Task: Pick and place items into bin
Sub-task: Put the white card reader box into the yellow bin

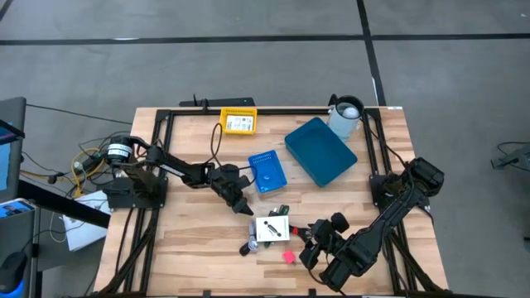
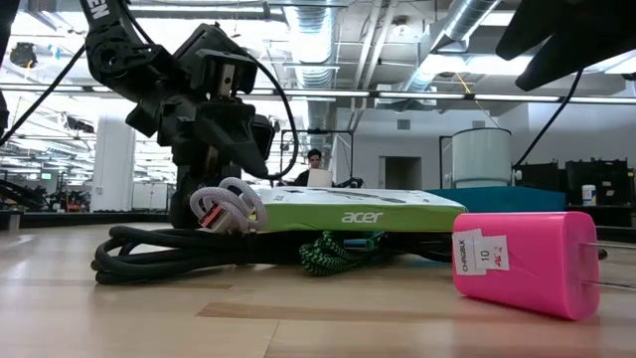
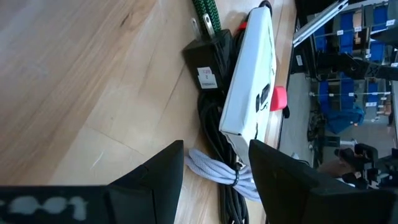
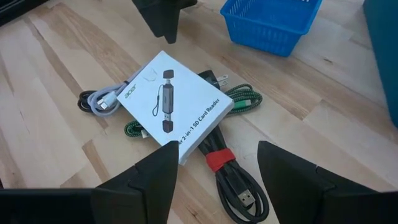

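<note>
The items lie in a pile near the table's front middle. A white acer card-reader box (image 4: 171, 106) rests on a black cable with a red tie (image 4: 221, 158), a green braided cable (image 4: 242, 99) and a black plug (image 3: 208, 59). A coiled white cable (image 4: 106, 99) lies beside the box. A pink charger (image 2: 527, 261) lies apart, nearer the front edge. My left gripper (image 3: 214, 149) is open, slanting down just behind the white coil (image 3: 214, 171). My right gripper (image 4: 217, 152) is open above the pile's right side. The small blue basket (image 1: 267, 171) stands behind the pile.
A large flat blue container (image 1: 321, 151) lies at the back right, with a white cup-like thing (image 1: 346, 116) behind it. A yellow box (image 1: 239, 122) sits at the far edge. Black frame rails (image 1: 166, 141) run along the table's sides and back.
</note>
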